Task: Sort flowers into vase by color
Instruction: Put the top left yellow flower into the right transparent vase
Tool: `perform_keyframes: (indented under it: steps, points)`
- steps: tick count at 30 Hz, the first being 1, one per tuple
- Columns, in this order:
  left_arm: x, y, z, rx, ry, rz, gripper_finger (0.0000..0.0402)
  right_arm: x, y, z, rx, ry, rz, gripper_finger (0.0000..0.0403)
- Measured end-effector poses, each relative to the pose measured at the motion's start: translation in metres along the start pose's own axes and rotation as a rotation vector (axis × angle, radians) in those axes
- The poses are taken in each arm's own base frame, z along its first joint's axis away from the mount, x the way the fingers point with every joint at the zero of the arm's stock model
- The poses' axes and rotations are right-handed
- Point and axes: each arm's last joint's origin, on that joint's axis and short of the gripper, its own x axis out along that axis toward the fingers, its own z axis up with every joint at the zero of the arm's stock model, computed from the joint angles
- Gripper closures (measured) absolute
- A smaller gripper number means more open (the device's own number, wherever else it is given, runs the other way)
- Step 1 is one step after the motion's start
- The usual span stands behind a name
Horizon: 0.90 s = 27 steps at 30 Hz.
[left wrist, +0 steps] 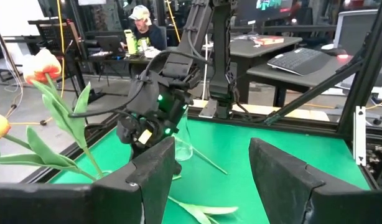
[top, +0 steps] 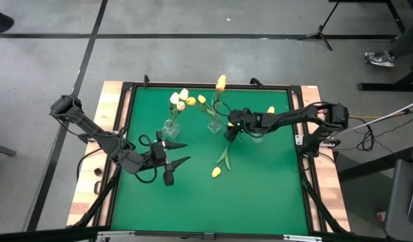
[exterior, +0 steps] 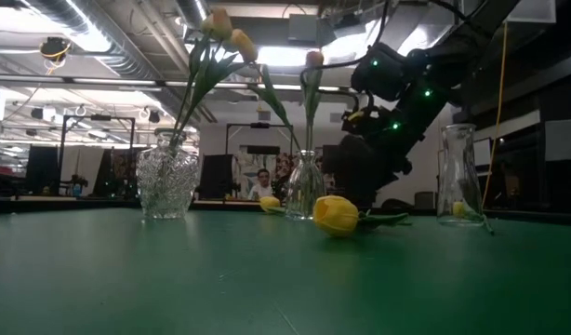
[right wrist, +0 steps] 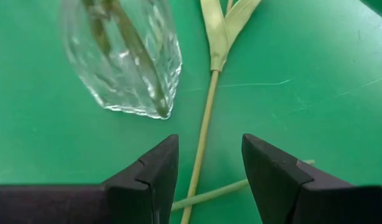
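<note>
A yellow tulip (top: 216,172) lies flat on the green table, its stem (right wrist: 203,127) running up toward my right gripper (top: 230,134). That gripper is open and points down, with a finger on either side of the stem in the right wrist view (right wrist: 209,146), apart from it. A second stem (right wrist: 209,195) crosses beneath. Three glass vases stand farther back: the left one (top: 171,126) with white and yellow tulips, the middle one (top: 214,125) with yellow-orange ones, the right one (exterior: 459,177) empty. My left gripper (top: 181,152) waits open, left of the lying tulip.
The middle vase (right wrist: 122,59) stands close beside my right gripper's fingers. A raised black frame (top: 301,144) borders the table. Bare green surface (top: 213,208) lies toward the near edge. A person sits at a desk (left wrist: 140,25) in the room beyond.
</note>
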Motion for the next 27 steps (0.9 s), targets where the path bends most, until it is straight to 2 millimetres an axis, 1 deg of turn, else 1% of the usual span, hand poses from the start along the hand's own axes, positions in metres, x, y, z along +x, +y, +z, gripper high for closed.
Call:
perform_keyframes:
  steps: [3, 7, 11, 17, 20, 27]
  points:
    - [0.0, 0.0, 0.0, -0.003, -0.001, 0.003, 0.0198, 0.005, 0.004, -0.003, -0.006, 0.002, 0.005, 0.0226]
    - [0.0, 0.0, 0.0, -0.013, 0.0, 0.007, 0.0198, 0.004, 0.011, -0.004, -0.048, -0.015, 0.019, 0.0226]
    - [0.0, 0.0, -0.002, -0.004, 0.012, 0.01, 0.0198, 0.001, 0.011, -0.001, -0.05, -0.03, 0.021, 0.0226]
    - [0.0, 0.0, -0.003, -0.003, 0.017, 0.011, 0.0198, 0.003, 0.011, 0.001, -0.041, -0.055, 0.028, 0.0226]
    - [0.0, 0.0, -0.003, -0.003, 0.018, 0.011, 0.0198, 0.009, 0.012, -0.001, -0.039, -0.054, 0.028, 0.0226]
    - [0.0, 0.001, -0.003, 0.002, 0.021, 0.011, 0.0198, 0.027, 0.013, -0.014, -0.051, 0.005, -0.002, 0.0226]
